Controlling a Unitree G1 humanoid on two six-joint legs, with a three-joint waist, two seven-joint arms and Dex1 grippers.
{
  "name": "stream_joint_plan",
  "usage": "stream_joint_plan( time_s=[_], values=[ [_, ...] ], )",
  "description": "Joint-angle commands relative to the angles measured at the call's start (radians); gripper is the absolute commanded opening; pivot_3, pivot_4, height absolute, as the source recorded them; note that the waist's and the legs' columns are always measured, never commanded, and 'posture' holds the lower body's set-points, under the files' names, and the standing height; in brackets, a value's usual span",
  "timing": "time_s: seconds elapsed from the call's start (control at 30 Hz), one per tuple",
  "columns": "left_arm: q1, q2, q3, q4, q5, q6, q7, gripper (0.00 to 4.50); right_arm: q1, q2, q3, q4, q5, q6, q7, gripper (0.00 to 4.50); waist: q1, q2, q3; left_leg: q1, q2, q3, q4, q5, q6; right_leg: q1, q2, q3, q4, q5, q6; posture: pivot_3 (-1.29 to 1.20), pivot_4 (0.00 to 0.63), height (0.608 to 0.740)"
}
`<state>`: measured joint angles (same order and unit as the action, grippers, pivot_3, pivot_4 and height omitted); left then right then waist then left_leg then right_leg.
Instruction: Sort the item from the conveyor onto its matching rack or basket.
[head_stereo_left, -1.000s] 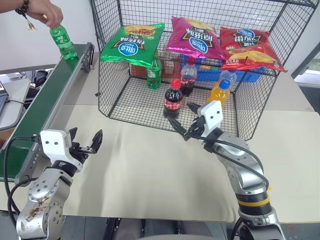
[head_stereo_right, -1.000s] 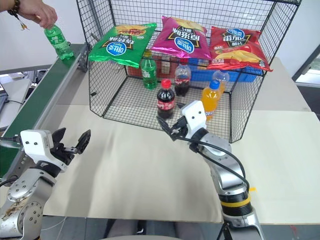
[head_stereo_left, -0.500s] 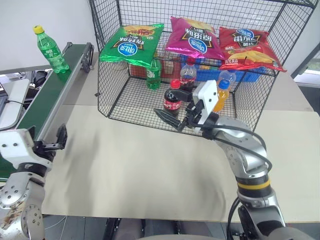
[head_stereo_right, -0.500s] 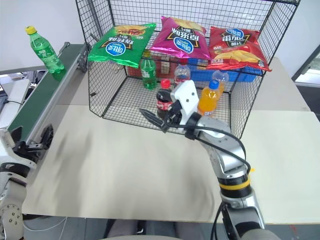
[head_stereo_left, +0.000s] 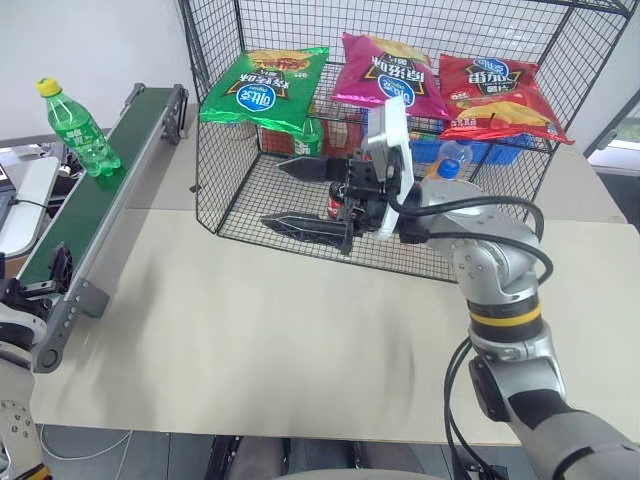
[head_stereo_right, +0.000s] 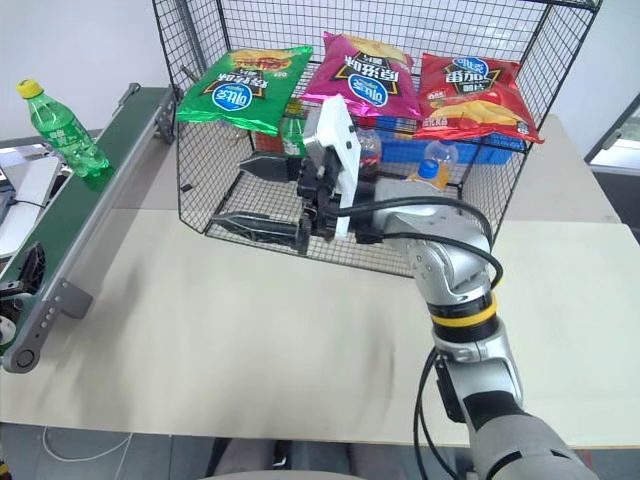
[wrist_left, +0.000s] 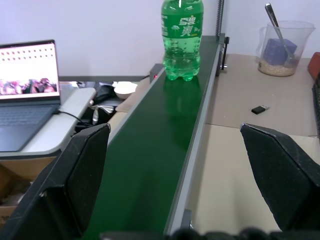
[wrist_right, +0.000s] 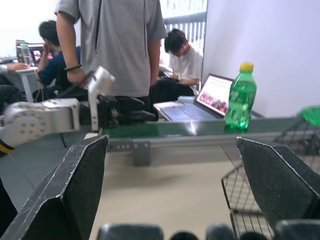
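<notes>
- Green and clear, the soda bottle (head_stereo_left: 76, 129) with its yellow cap stands upright on the conveyor (head_stereo_left: 85, 215) in the left eye view, toward the belt's far end; the belt runs along the table's (head_stereo_left: 260, 340) left edge. The black wire cage (head_stereo_left: 300, 215) sits at the table's far side, holding chip bags and other bottles. The right pincer (head_stereo_left: 315, 196) hangs in front of the cage, its two black fingers spread wide with nothing between them.
- Right eye view: the left pincer (head_stereo_right: 22, 275) sits low beside the conveyor's near end.
- Left wrist view: the left pincer's fingers (wrist_left: 75, 180) stand wide apart and empty, with the belt running away between them to the bottle; a laptop (wrist_left: 27, 87) lies beside the belt.
- Right wrist view: the right pincer's fingers (wrist_right: 70, 195) are wide apart and empty; beyond them is the bottle on the belt, with the left pincer at the belt's end and people behind.
</notes>
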<state>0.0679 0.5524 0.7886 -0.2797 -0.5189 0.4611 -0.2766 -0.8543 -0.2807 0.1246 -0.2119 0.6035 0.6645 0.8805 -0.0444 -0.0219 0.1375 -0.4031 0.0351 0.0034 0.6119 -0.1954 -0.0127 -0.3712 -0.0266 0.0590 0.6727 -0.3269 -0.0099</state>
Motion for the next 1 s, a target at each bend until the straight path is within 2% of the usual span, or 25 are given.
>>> stream_joint_plan(
  time_s=[0.03, 0.4, 1.0],
  values=[
    [-0.03, 0.04, 0.036, 0.043, -0.018, -0.033, -0.026, 4.47, -0.02, 0.013, -0.006, -0.03, 0.003, -0.021, -0.02, 4.5, 0.0, 0.0, 0.0, 0.0, 0.0, 0.0, 0.0, 0.0, 0.0, 0.0, -0.001, 0.0, 0.0, 0.0, 0.0, 0.0, 0.15, 0.74],
    [-0.133, 0.125, 0.006, 0.238, 0.024, -0.104, -0.081, 4.47, -0.054, 0.021, -0.016, -0.052, 0.02, -0.009, -0.054, 4.5, -0.002, 0.0, 0.0, 0.0, 0.001, -0.001, -0.001, 0.0, 0.0, -0.001, -0.001, -0.001, 0.001, 0.0, 0.0, 0.0, 0.15, 0.74],
    [-0.218, 0.168, 0.008, 0.425, 0.02, -0.163, -0.105, 4.47, -0.054, 0.016, -0.012, -0.063, 0.007, -0.013, -0.082, 4.5, -0.001, 0.0, 0.0, 0.0, 0.002, -0.001, -0.001, 0.0, 0.0, -0.002, -0.003, -0.002, 0.002, 0.0, 0.0, 0.0, 0.15, 0.74]
  ],
)
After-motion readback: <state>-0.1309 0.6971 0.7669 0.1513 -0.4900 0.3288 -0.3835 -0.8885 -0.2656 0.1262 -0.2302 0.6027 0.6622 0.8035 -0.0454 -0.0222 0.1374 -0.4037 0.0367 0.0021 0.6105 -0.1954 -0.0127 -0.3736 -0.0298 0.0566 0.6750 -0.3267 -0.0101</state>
